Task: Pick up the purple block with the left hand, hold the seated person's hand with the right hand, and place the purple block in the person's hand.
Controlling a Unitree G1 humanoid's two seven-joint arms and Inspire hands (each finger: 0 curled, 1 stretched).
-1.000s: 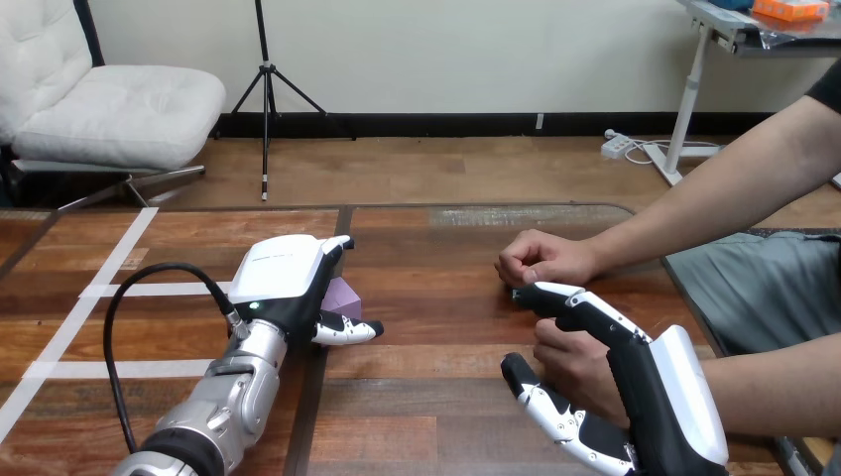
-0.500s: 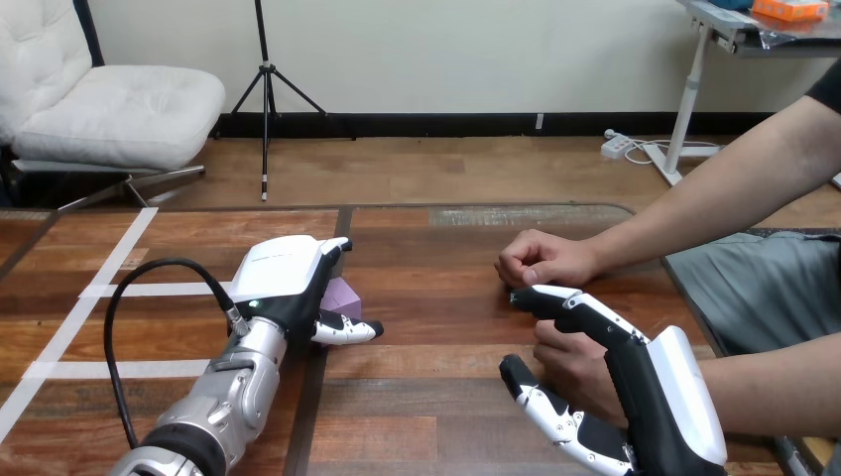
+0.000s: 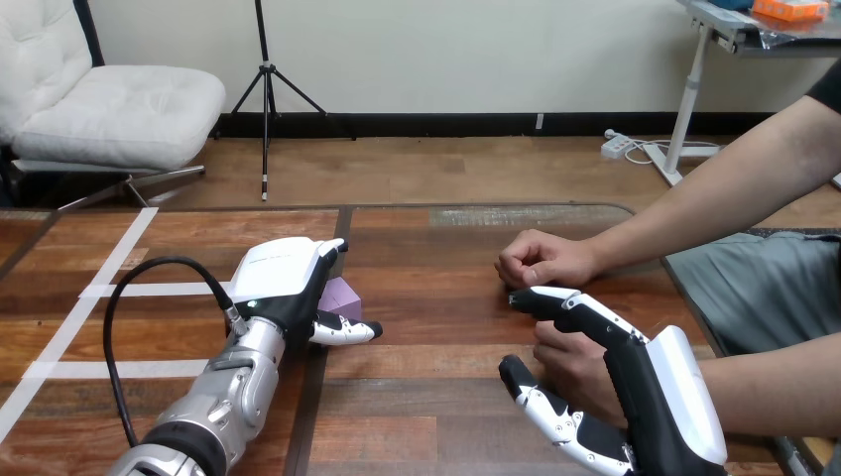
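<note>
Head view. Block (image 3: pixel 343 296) sits on the table (image 3: pixel 436 248), half hidden under the left hand (image 3: pixel 283 278). Fingers bend down its far side and the thumb lies along its near side, but the hand is still open round it; not yet lifted, by my reading.

Well right of the block and nearer the robot, the right hand (image 3: pixel 655 397), fingers and thumb apart, brackets the person's near hand (image 3: pixel 573 362); contact unclear. The person's far hand (image 3: pixel 540 260) is a fist, right of the block.

Coming carry runs rightward from the block.
</note>
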